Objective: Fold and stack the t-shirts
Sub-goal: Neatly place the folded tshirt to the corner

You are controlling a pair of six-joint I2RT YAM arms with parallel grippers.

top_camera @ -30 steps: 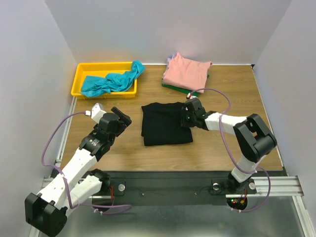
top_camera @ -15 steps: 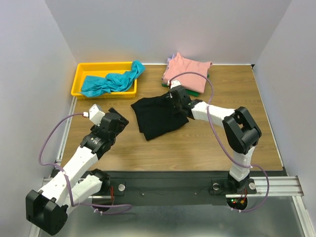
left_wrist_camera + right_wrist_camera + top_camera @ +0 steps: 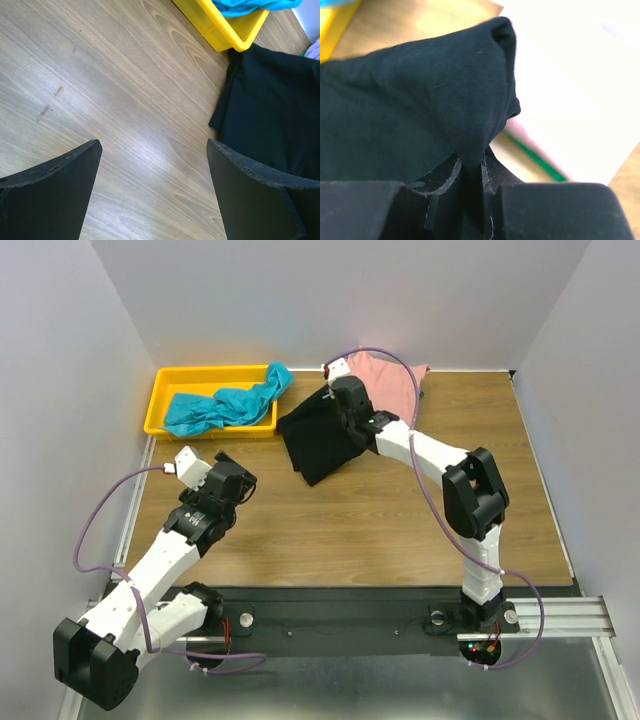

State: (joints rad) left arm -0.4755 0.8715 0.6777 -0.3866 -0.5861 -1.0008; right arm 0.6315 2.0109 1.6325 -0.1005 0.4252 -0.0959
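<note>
1 folded black shirt pinched in right gripper, hanging just left of pink stack. Left gripper spread, empty, well apart from stack. Step looks like stacking. Next: carry over stack, lower flat, release.

Black t-shirt nearer salmon-pink t-shirt

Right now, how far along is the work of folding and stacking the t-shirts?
Done: the salmon-pink t-shirt lies folded at the back, over a green t-shirt whose edge shows. In hand: the folded black t-shirt, pinched in the right jaws beside the pink one, not yet on it. Left: the teal t-shirt lies crumpled in the yellow bin; the left jaws are open over the wooden table.
</note>
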